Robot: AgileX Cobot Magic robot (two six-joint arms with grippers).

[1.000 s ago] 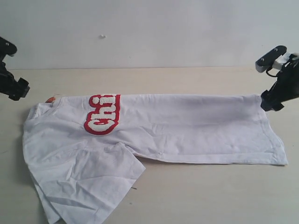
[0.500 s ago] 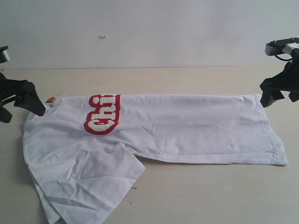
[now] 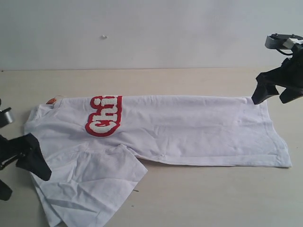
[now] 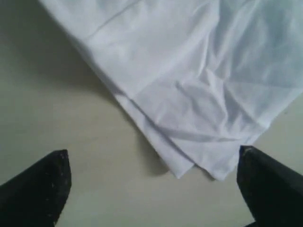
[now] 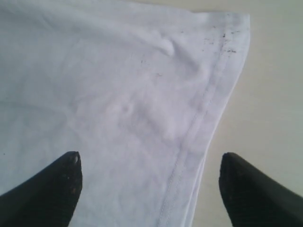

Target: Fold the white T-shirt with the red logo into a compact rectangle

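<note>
Fingers (image 4: 42, 189) spread both sides: left gripper (image 4: 152, 153) over white T-shirt's (image 3: 189, 127) folded corner, right gripper (image 5: 150, 158) astride hem edge, open tabletop (image 3: 213, 198) beyond.

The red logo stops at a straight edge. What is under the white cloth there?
Only "Chi" of the red logo shows. A folded layer of the white T-shirt covers everything beyond that edge, so further letters cannot be seen.

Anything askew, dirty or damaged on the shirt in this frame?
Yes. The white cotton T-shirt has small dark specks like dirt beside its stitched hem, visible in the right wrist view. Its short sleeve juts out crumpled at an angle from the folded body, and the red-outlined logo is cut off by a fold.
</note>
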